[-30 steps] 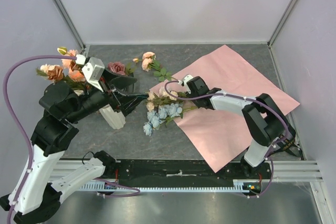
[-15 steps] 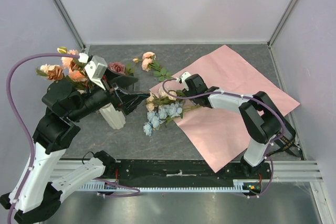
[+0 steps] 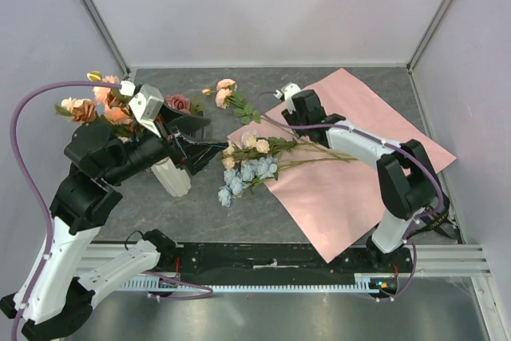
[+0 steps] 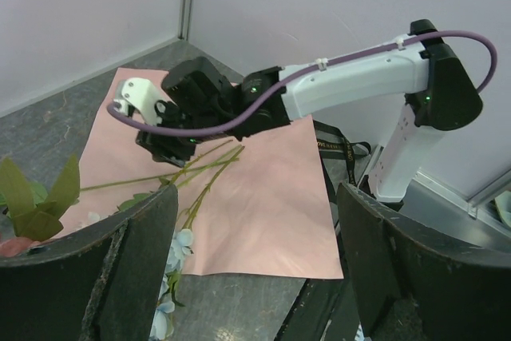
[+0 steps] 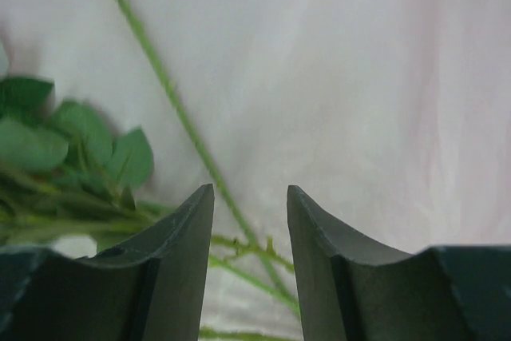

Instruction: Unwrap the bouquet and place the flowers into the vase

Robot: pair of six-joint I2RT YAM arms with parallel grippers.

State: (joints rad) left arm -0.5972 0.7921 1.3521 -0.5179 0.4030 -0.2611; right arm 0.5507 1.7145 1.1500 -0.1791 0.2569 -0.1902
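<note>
We count 1 vase (image 3: 172, 177), 1 pink sheet (image 3: 359, 173), 1 cream bunch (image 3: 249, 141), 1 blue bunch (image 3: 243, 172) on the tabletop (image 3: 184, 217). Left fingers (image 4: 136, 261) wide open, right fingers (image 5: 176, 261) apart, both empty.

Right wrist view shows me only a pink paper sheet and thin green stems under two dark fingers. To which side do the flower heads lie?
Observer: Toward the left arm. The cream roses and light blue roses lie at the left edge of the pink paper sheet, nearer the arm bases than the right gripper.
Operator: And where is the vase?
Observer: The small white ribbed vase is further left, partly under the left arm.
Operator: Is the left gripper busy?
Observer: No, the left gripper is open and holds nothing.
</note>
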